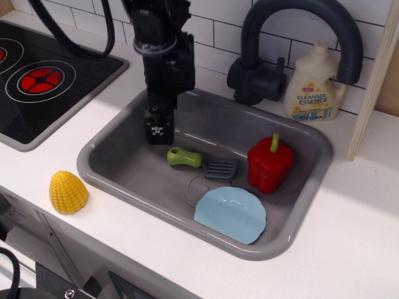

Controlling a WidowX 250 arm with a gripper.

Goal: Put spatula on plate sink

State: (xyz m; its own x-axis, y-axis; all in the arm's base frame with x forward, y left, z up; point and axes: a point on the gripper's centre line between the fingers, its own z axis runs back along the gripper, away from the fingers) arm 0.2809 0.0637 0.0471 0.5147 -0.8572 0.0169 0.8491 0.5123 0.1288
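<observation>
The spatula (201, 162), with a lime-green handle and a grey slotted head, lies on the floor of the grey sink (112, 163), handle to the left. The light-blue plate (230, 213) lies flat in the sink's front right part, just below the spatula's head and apart from it. My gripper (157, 133) hangs low in the left part of the sink, just left of and slightly behind the handle's end, not touching it. It is turned side-on, so one finger hides the other. It holds nothing.
A red toy pepper (270, 164) stands in the sink right of the spatula's head. A dark faucet (262, 62) and a cleanser bottle (310, 87) stand behind the sink. A yellow corn piece (68, 192) lies on the counter front left. The black stovetop (37, 81) is at the left.
</observation>
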